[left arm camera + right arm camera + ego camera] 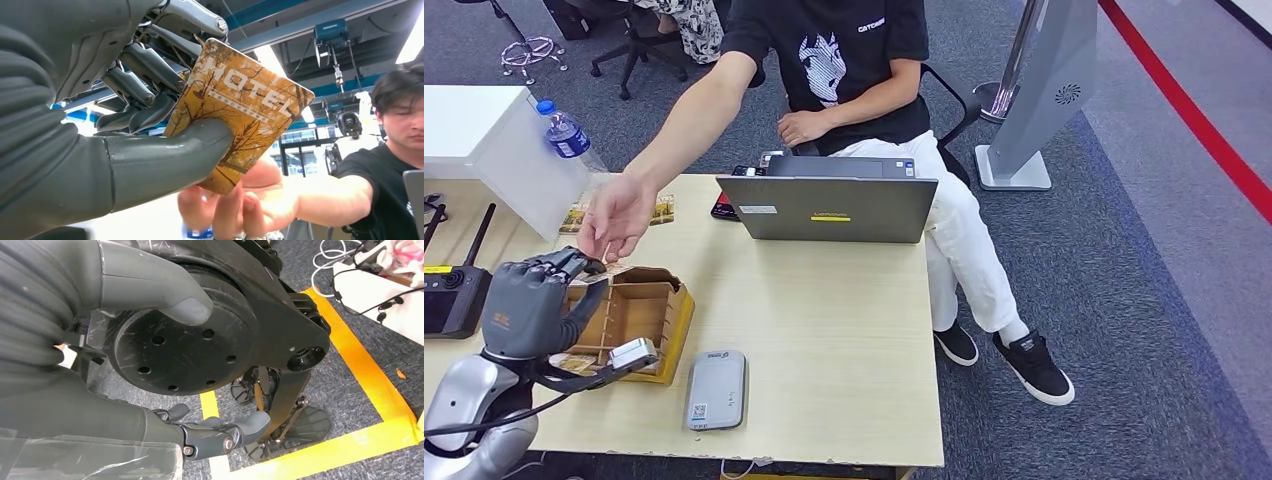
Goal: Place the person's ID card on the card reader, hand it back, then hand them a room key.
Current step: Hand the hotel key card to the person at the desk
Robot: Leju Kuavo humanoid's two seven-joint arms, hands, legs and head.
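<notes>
My left hand (pixel 529 300) is raised over the table's left side, beside a wooden box (pixel 639 315) of cards. It pinches an orange room key card (pixel 240 115) printed MOTEL between thumb and fingers. The person's hand (pixel 614 215) reaches across the table to it, and in the left wrist view their fingers (pixel 235 205) touch the card's lower edge. The grey card reader (pixel 716 388) lies flat near the front edge with nothing on it. My right hand (pixel 100 425) hangs beside my body over the floor, fingers apart and holding nothing.
The person sits behind an open laptop (pixel 829 205) at the table's far edge, with a dark phone (pixel 724 207) beside it. A printed card (pixel 664 208) lies near their wrist. A black remote controller (pixel 454 295) lies at far left, and a water bottle (pixel 564 130) stands by a white box (pixel 484 140).
</notes>
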